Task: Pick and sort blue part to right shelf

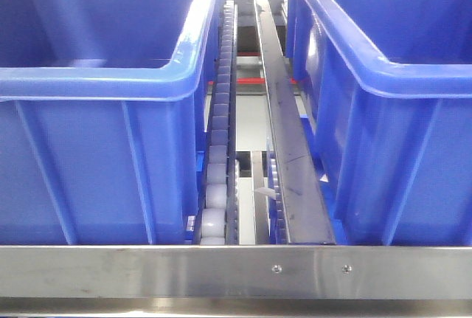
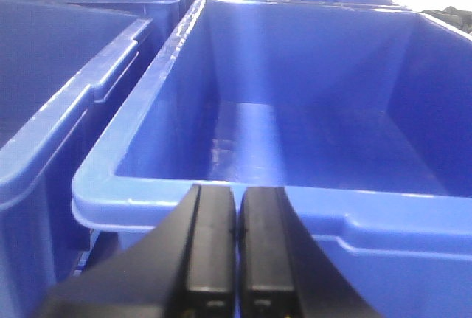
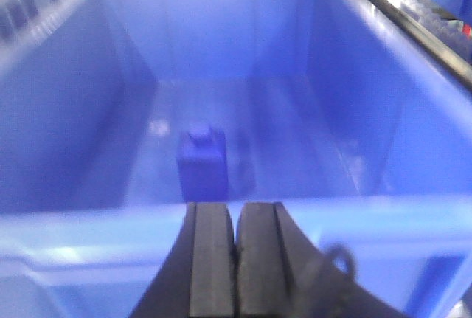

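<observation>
The blue part (image 3: 201, 161), squat with a small cap, stands upright on the floor of a large blue bin (image 3: 66, 233) in the right wrist view. My right gripper (image 3: 236, 211) is shut and empty, just outside the bin's near rim, apart from the part. My left gripper (image 2: 237, 196) is also shut with nothing in it, hovering at the near rim of another blue bin (image 2: 147, 185) whose floor shows nothing in it. The right shelf (image 1: 236, 270) shows in the front view as a steel front rail with two screws, a roller lane (image 1: 218, 148), and two blue bins. Neither gripper appears in that view.
Two large blue bins (image 1: 96, 170) (image 1: 398, 148) flank a steel divider rail (image 1: 284, 133) on the shelf. More blue bins (image 2: 44, 111) stand left of and behind the left gripper's bin. Roller lanes (image 3: 435, 15) run beyond the right bin's right wall.
</observation>
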Motion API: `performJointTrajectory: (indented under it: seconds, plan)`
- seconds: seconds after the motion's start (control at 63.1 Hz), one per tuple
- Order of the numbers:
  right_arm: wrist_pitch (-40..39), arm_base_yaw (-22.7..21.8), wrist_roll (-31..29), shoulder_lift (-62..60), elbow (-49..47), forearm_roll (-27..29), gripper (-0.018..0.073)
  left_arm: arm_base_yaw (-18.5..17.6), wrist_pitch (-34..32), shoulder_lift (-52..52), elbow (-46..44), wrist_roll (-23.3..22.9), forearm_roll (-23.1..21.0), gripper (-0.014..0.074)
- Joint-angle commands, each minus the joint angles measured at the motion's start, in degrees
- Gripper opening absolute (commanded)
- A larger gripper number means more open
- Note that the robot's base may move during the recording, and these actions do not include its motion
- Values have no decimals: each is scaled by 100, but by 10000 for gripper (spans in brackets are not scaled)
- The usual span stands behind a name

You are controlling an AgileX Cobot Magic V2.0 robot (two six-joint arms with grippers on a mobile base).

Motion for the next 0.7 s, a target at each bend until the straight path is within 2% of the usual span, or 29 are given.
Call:
performJointTrajectory:
  seconds: [0.0, 0.143, 0.681]
  plan:
    - [-1167, -35, -69, -117, 149, -137, 32, 1, -511, -133, 136, -6, -50, 125]
    - [-1158, -35, -69, -117, 124, -381, 32, 1, -511, -123, 136, -6, -50, 125]
    - [-1161, -35, -69, -117, 124, -381, 32, 1, -511, -123, 136, -6, -50, 125]
